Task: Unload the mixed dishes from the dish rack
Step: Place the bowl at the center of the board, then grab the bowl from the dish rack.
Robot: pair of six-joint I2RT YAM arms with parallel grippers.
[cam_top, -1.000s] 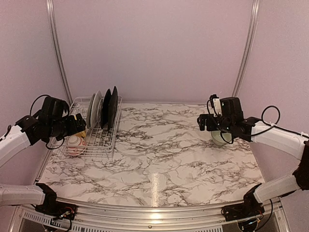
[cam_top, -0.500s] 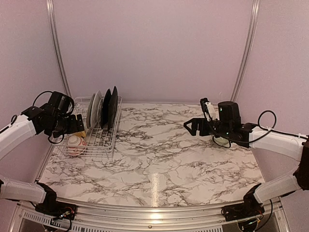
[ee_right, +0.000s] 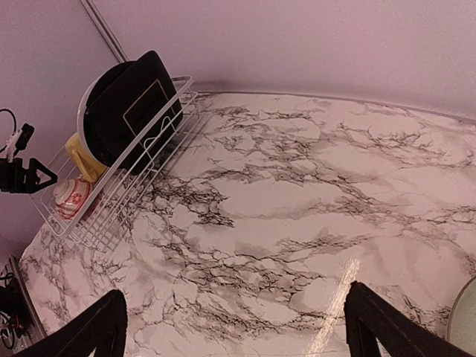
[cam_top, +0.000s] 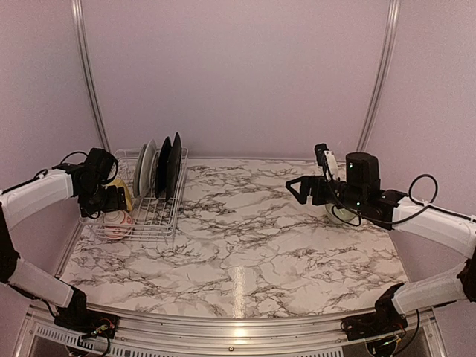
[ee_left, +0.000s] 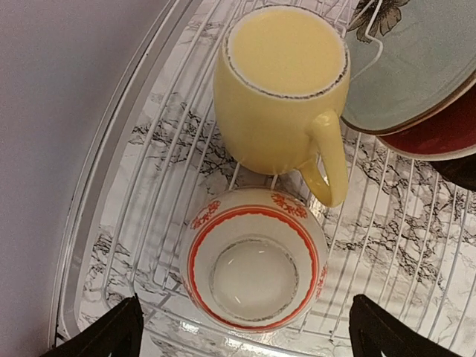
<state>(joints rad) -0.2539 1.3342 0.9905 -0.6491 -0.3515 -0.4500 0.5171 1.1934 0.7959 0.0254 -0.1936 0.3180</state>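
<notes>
1. Swung in over the near-left end of the dish rack (cam_top: 165, 216) since half a second ago: left gripper (ee_left: 244, 331), jaws spread wide, gripping nothing.
2. Right below, inside the rack: yellow mug (ee_left: 279, 89), handle pointing at the red-and-white bowl (ee_left: 253, 260), bowl bottom-up by the rack's near rim.
3. Standing upright in the rack's far slots: plates (cam_top: 160, 167), black ones rightmost.
4. Backed off a touch, well right of the rack: right gripper (ee_right: 234, 316), jaws wide, empty.
5. Far right of the rack, under that arm: pale green bowl (cam_top: 338, 214) on the table.
</notes>
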